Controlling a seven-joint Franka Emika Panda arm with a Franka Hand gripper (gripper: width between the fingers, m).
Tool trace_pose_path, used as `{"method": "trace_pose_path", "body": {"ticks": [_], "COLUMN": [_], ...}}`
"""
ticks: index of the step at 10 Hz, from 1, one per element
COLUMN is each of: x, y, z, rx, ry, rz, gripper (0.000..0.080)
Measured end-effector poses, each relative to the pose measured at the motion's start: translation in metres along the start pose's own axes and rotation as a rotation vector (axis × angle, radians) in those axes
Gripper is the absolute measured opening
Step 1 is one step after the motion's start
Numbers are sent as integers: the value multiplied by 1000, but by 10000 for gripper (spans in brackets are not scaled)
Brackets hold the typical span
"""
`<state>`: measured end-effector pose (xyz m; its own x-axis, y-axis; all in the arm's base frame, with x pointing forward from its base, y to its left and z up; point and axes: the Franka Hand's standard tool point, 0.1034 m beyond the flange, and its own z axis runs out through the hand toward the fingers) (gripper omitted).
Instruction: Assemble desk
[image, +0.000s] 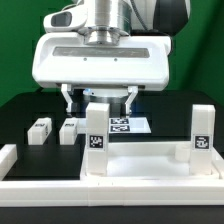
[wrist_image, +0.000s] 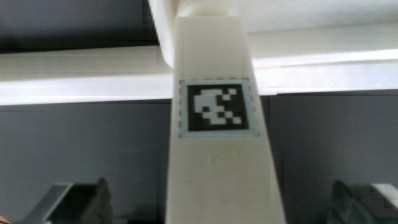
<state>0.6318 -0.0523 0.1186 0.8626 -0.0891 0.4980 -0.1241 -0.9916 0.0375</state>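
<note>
While the gripper (image: 100, 98) is hung over the tabletop (image: 150, 156), its jaws are seen wide apart, either side of an upright leg (image: 97, 128) and clear of it. That leg is seated in the tabletop's corner at the exterior view's left. A black-and-white tag (wrist_image: 215, 108) is carried on its face. A second leg (image: 201, 135), also tagged, is stood at the opposite corner. Two loose legs (image: 40, 130) are laid beyond the tabletop. The marker board (image: 128, 125) is partly hidden behind the first leg.
</note>
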Motion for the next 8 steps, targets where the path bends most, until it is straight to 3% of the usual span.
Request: {"method": "trace_pose_path", "body": {"ticks": [3, 5, 7, 8], "x": [0, 4, 9, 10], "y": [0, -4, 3, 4], "z": [0, -5, -4, 0], "rx": [0, 28, 53, 51], "ry": [0, -76, -173, -172], "rz": [0, 8, 25, 25], "gripper": [648, 649, 649, 649]}}
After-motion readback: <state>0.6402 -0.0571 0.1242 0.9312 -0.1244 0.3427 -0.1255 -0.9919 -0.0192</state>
